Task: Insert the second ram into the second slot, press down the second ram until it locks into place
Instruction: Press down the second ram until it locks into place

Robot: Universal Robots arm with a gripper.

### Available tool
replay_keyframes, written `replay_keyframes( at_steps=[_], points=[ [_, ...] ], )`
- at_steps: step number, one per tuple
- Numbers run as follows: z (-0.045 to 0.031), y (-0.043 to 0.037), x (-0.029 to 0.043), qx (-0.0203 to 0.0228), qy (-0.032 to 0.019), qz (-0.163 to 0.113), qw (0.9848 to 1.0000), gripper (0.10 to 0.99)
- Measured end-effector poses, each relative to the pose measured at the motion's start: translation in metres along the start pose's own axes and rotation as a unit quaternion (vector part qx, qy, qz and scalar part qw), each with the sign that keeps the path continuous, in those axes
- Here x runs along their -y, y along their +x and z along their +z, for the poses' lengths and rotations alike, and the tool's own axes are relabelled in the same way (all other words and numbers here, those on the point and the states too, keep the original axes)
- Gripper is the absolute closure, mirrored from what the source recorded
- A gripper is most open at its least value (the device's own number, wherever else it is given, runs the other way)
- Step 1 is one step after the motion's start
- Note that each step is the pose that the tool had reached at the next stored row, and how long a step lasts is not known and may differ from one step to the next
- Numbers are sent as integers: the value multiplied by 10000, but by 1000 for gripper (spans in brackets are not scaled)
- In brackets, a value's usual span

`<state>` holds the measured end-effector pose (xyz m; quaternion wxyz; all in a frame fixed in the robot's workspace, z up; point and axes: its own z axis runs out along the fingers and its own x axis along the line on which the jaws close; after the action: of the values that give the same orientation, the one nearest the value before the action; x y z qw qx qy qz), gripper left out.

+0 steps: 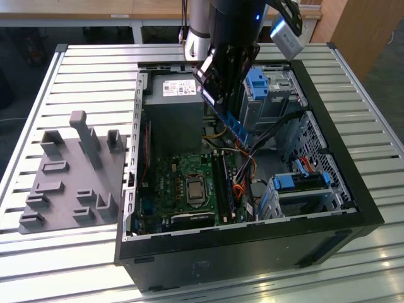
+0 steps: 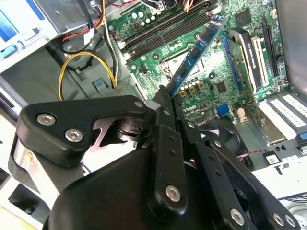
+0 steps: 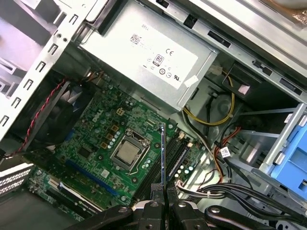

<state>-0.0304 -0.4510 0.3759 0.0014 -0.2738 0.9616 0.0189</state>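
Gripper: the gripper [image 3: 164, 191] is clamped tight around the middle of the second ram [image 2: 196, 50], pinching its flat faces. It has hold of nothing else.
Ram position: the stick hangs tilted in the air above the motherboard [image 3: 96, 143], its lower end pointing down toward the board and touching nothing.
Slots: the memory slots [image 3: 178, 152] lie on the motherboard just beside the processor socket [image 3: 128, 152]. Whether one of them is already filled, I cannot tell.
Done: the stick is gripped and sits over the open computer case [image 1: 252, 237], above the motherboard.
Left: the stick is not in a slot and has not been pressed down or locked.
Exterior view: it shows the stick's tilt and its clear gap above the motherboard. It also shows a grey parts holder [image 1: 69, 170] outside the case, well apart from the board.
Second wrist view: the stick's broad blue face and row of dark chips show here, crossing over the socket area.
First wrist view: the stick shows edge-on as a thin line, its tip near one end of the slots.
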Motion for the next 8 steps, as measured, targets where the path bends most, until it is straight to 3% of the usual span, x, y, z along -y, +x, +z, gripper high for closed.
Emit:
replay_keyframes(
  at_steps=[8],
  points=[
    [1,0,0,5,2,149,9999,949]
  ],
)
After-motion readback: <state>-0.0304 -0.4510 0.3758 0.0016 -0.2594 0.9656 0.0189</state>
